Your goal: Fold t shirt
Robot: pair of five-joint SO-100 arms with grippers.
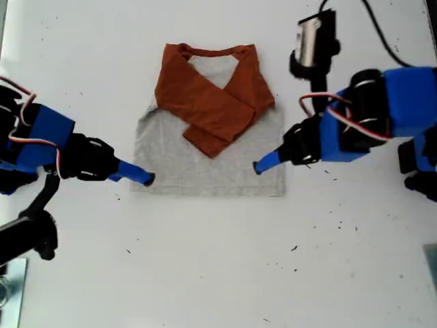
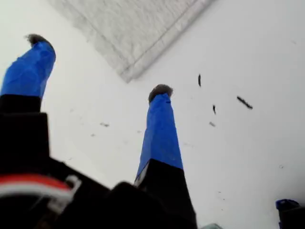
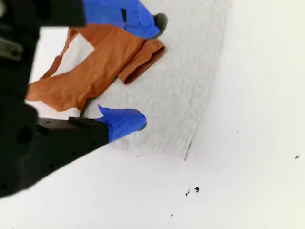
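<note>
No readable writing anywhere. White table (image 1: pixel 218 273), t shirt (image 1: pixel 205 164) flat mid-table, orange sleeves (image 1: pixel 215 109) crossed over the grey body. My second gripper (image 3: pixel 143 71) open, fingers over the hem at the exterior view's right. My first gripper (image 2: pixel 97 64) open, empty, just off the hem corner at the exterior view's left.

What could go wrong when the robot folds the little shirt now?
1. The orange sleeves are only laid crossed on the t shirt; lifting the hem might make them slide apart.
2. My first claw is open over bare table just off the shirt's corner, so it might close on nothing.
3. My second claw is open over the grey cloth away from the hem, so it might bunch it up instead.
</note>
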